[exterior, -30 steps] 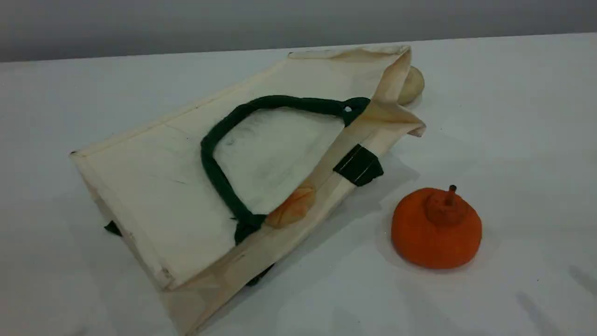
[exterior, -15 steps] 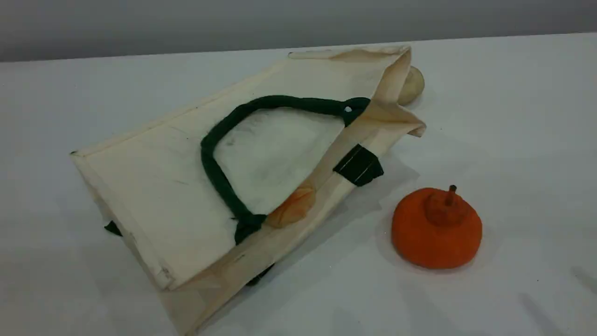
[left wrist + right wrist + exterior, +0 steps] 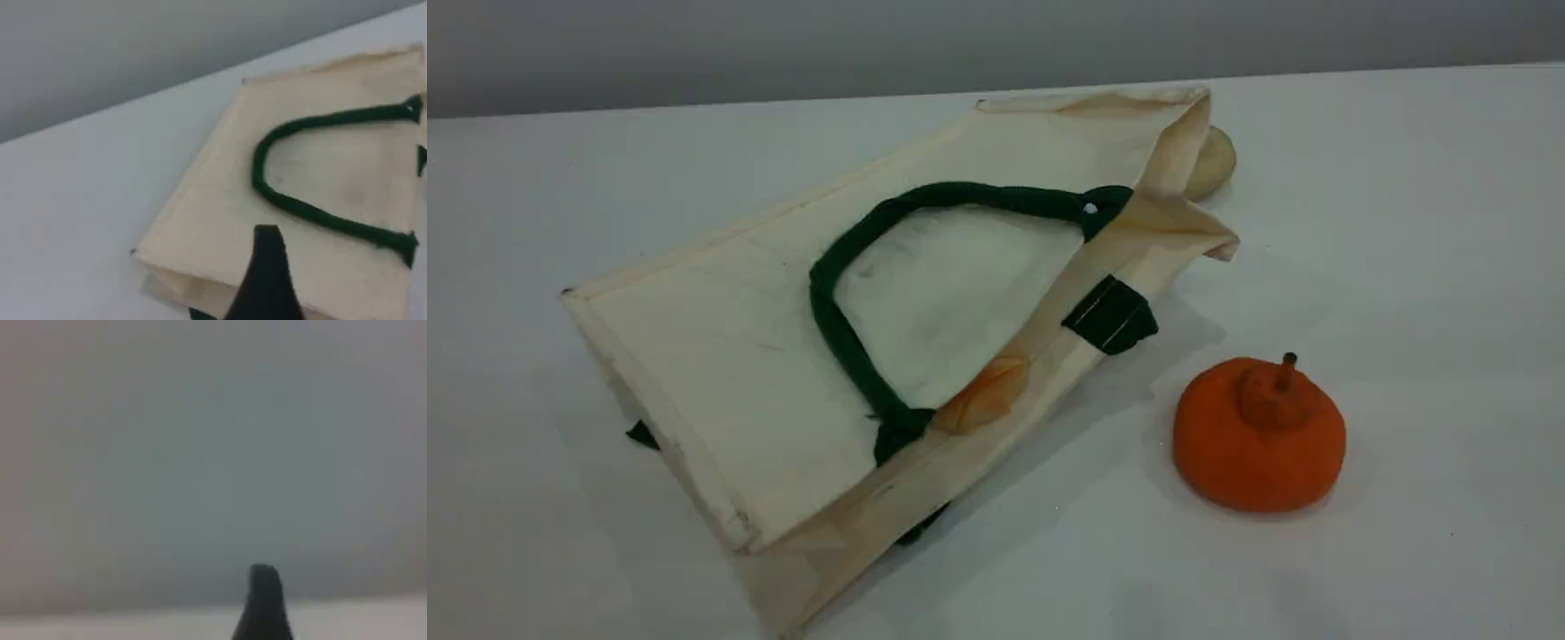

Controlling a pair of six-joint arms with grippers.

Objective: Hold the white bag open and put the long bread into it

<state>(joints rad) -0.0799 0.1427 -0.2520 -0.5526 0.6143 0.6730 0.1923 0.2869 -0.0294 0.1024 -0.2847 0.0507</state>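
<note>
White table (image 3: 1405, 222), white bag (image 3: 720, 356) lying flat, mouth edge rightward

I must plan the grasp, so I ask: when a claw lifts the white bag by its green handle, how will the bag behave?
The white bag probably sags, not stiff: its mouth corner already folds over limply. The green handle lies slack on the cloth, so it likely rises first before the bag follows. The bag looks light, and may drag across the table.
</note>
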